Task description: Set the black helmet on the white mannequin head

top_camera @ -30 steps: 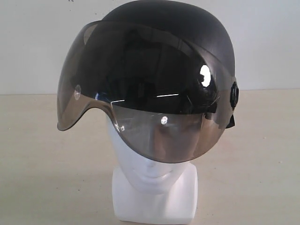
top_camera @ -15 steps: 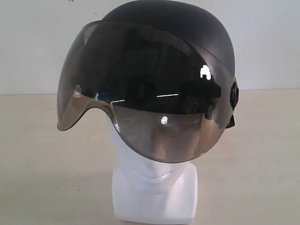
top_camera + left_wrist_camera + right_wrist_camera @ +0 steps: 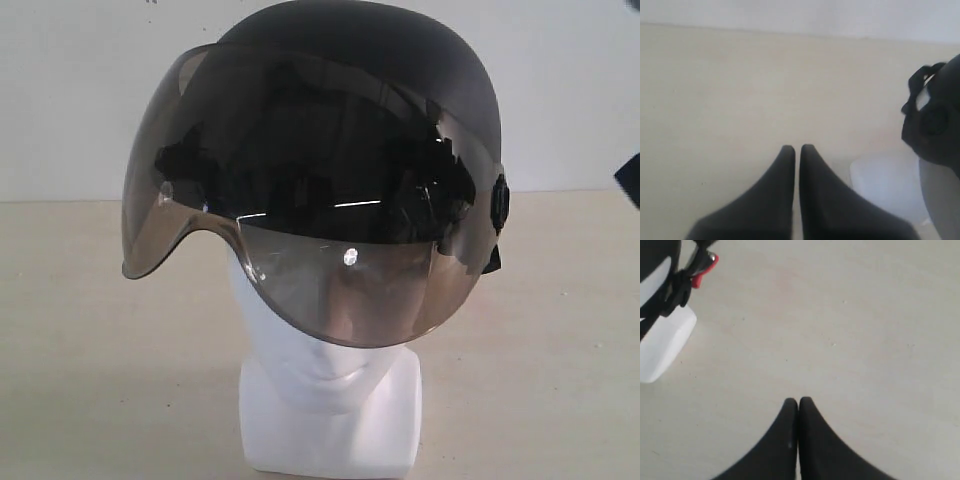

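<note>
The black helmet [image 3: 380,60] sits on the white mannequin head [image 3: 330,400], its smoky visor [image 3: 300,230] hanging down over the face. Only the chin and blocky neck base show below the visor. In the left wrist view the helmet's side [image 3: 940,125] and the white base [image 3: 885,185] lie off to one side of my left gripper [image 3: 797,148], which is shut and empty over the table. My right gripper [image 3: 798,401] is shut on nothing, away from the white base [image 3: 662,347] and the helmet's strap with a red buckle [image 3: 697,270]. A dark bit of an arm [image 3: 630,180] shows at the exterior view's right edge.
The beige tabletop [image 3: 90,330] stretches around the mannequin on both sides, with a white wall [image 3: 80,90] behind it.
A bright reflection on the visor's right side has vanished. A dark part of the right arm has come into the exterior view's right edge. Helmet and head have not moved.
</note>
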